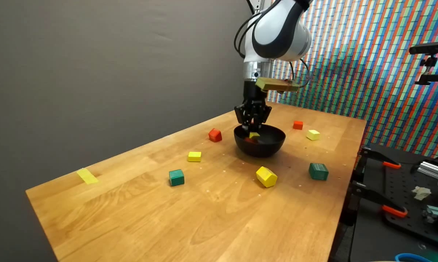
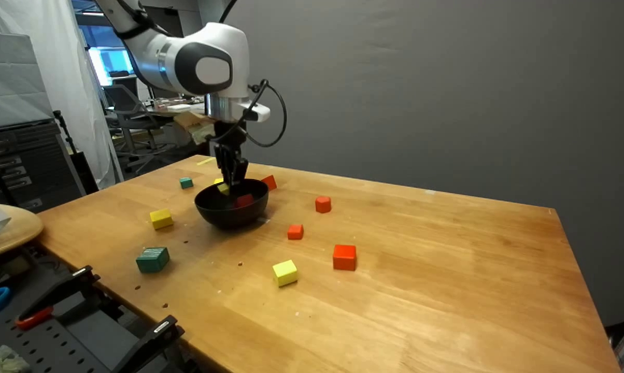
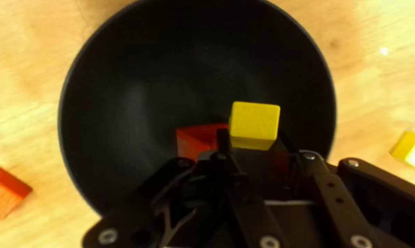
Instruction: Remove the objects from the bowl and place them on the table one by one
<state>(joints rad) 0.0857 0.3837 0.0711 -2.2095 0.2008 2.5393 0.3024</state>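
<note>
Clamped on a small yellow box-shaped block [image 3: 254, 120], a finger to each side: black two-fingered gripper [image 3: 254, 140], reaching into the mouth of a round black bowl [image 1: 261, 150]. Held block between three and four o'clock of bowl centre in the wrist view, within the rim's outline in both exterior views. Also inside, at six o'clock in the wrist view: dark-red block [image 3: 188, 144], partly hidden behind a finger. Under the bowl, a broad light-brown wooden table [image 1: 190, 225]. Hours next taken from the bowl, in an exterior view: orange-red block [image 1: 215, 135] at nine, near; low yellow block [image 1: 194, 157] between eight and nine; teal-green block [image 1: 176, 178] at eight, farther out; many-sided yellow block [image 1: 266, 177] close to six; big dark-green block [image 1: 318, 171] at four; pale-yellow block [image 1: 313, 135] just before three. Well apart, by the table's edge between eight and nine: flat yellow tape strip [image 1: 87, 175]. White-and-black robot arm [image 1: 277, 34] overhead, toward twelve. Same reckoning in an exterior view: many-sided red block [image 2: 323, 204] at three; small red block [image 2: 295, 232] at four; large red cube-like block [image 2: 344, 257] beyond, same hour.
</note>
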